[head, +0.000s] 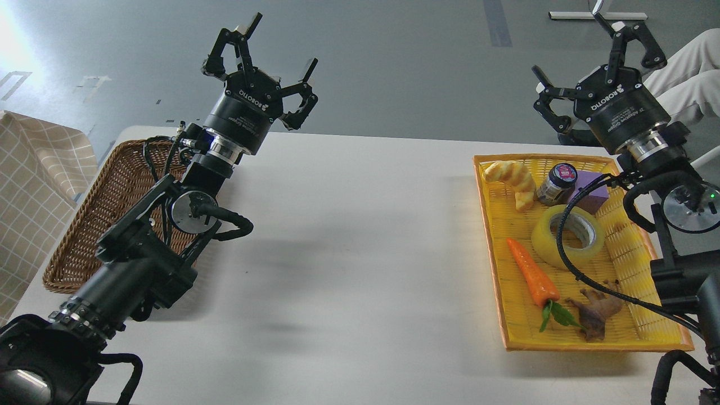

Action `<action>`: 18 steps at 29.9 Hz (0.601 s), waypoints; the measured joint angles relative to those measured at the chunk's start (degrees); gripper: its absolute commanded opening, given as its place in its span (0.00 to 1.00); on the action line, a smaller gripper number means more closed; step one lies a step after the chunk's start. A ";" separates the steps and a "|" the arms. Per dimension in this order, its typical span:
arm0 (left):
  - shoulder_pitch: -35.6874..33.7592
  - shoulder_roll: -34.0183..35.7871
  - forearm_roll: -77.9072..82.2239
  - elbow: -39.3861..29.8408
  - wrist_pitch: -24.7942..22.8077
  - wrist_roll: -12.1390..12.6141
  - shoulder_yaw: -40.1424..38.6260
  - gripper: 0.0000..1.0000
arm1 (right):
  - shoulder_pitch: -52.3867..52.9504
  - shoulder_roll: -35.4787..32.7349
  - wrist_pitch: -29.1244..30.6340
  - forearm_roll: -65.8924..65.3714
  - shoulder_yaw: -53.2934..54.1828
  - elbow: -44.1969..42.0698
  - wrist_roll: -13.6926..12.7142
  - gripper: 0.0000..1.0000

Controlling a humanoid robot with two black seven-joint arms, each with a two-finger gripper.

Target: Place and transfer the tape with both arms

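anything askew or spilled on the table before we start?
Nothing stands out. The tape lies flat in the yellow tray beside the carrot, croissant, jar and purple block, nothing spilled. The wicker basket sits square at left. Both claws, left and right, are open and raised.

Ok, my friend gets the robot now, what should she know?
Left gripper: open, empty, raised over the far left of the table.
Right gripper: open, empty, raised behind the yellow tray.
The tape lies flat in the yellow tray, a cable crossing over it, with the carrot, croissant, jar and purple block.
The wicker basket sits on the left.
Done: nothing yet.
Left: pick up the tape, pass it across, place it.
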 measured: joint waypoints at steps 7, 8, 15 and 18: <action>-0.04 0.00 0.06 0.00 0.00 0.12 0.37 0.98 | 0.01 0.00 0.00 0.00 0.00 0.00 0.00 1.00; -0.07 0.00 0.06 0.00 0.00 0.08 0.37 0.98 | 0.01 0.03 0.00 0.00 0.00 0.00 0.00 1.00; -0.09 0.15 0.07 0.00 0.00 -0.03 0.30 0.98 | 0.09 0.13 0.00 0.00 0.00 0.00 -0.06 1.00; -0.10 0.15 0.07 0.00 0.00 -0.03 0.47 0.98 | 0.09 0.12 0.00 0.00 -0.01 0.00 -0.06 1.00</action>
